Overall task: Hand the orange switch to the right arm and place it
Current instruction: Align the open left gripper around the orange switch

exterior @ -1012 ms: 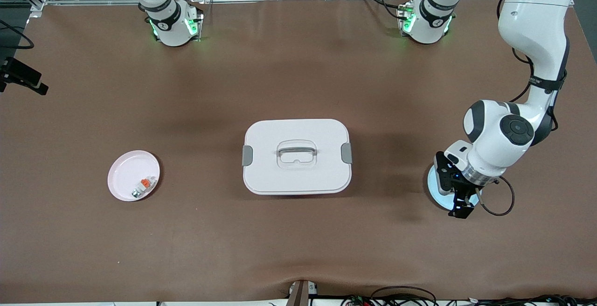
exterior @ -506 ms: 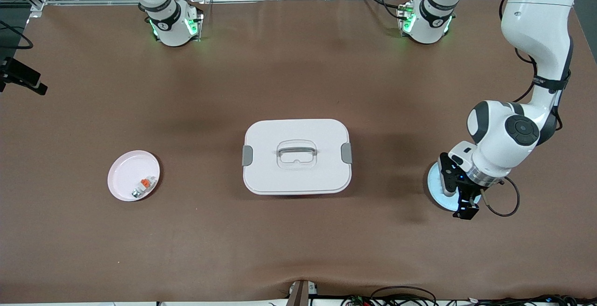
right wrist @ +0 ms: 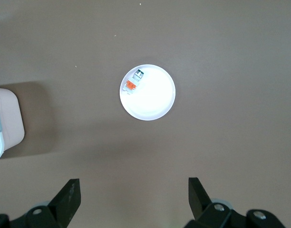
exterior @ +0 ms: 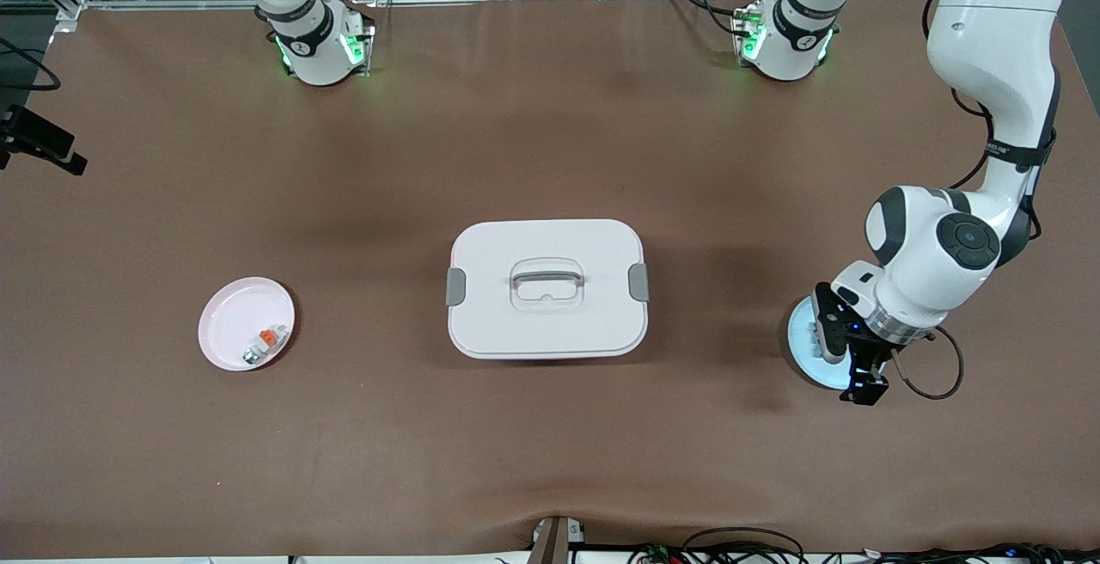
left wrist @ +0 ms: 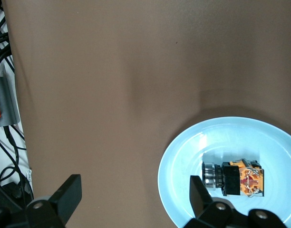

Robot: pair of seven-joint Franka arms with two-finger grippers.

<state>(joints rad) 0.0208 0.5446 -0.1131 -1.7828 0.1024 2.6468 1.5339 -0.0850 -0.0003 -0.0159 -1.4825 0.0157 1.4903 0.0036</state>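
The orange switch (left wrist: 233, 178) lies on its side in the light blue plate (left wrist: 183, 156), toward the left arm's end of the table, with its silver cap at one end and its orange section at the other. The left gripper (exterior: 851, 366) hangs just over that plate with its fingers spread wide and nothing between them; one fingertip (left wrist: 198, 194) shows right beside the switch's silver end in the left wrist view, while the other fingertip (left wrist: 69, 192) is out over bare brown table (exterior: 550, 444).

The right gripper (right wrist: 133, 202) is held high with its fingers also spread wide and empty, over the right arm's end of the table, where the arm waits. Below it sits a pink plate (exterior: 230, 319) holding a whitish-grey small part (exterior: 262, 345) with an orange tab.

Between the two plates, in the middle of the table, stands a white lidded box (exterior: 546, 289) with grey latches at its ends and a handle in its lid.
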